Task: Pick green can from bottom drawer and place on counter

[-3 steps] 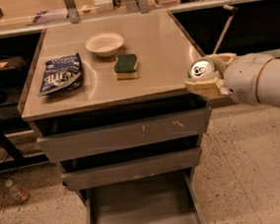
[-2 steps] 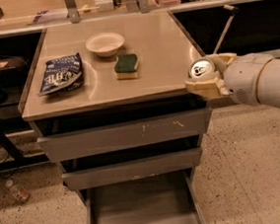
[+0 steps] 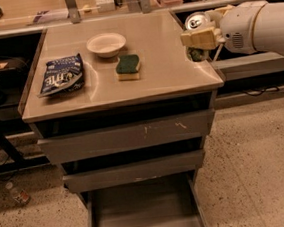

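Note:
My gripper (image 3: 199,35) is at the right edge of the counter (image 3: 168,68), above its far right part. It is shut on the green can (image 3: 195,22), whose silver top shows above the beige fingers (image 3: 202,38) and whose dark green body shows just below them. The can hangs a little above the steel top. The bottom drawer (image 3: 146,210) is pulled open at the foot of the grey cabinet, and its flat floor has nothing on it.
On the counter lie a blue chip bag (image 3: 60,74) at the left, a white bowl (image 3: 106,43) at the back middle and a green-and-yellow sponge (image 3: 128,67) near the centre. A bottle (image 3: 17,193) lies on the floor at the left. Two shut drawers sit above the open one.
The gripper with the can has risen and moved toward the back of the counter along its right edge. The view has not shifted, so the cabinet sits at the same place in the frame.

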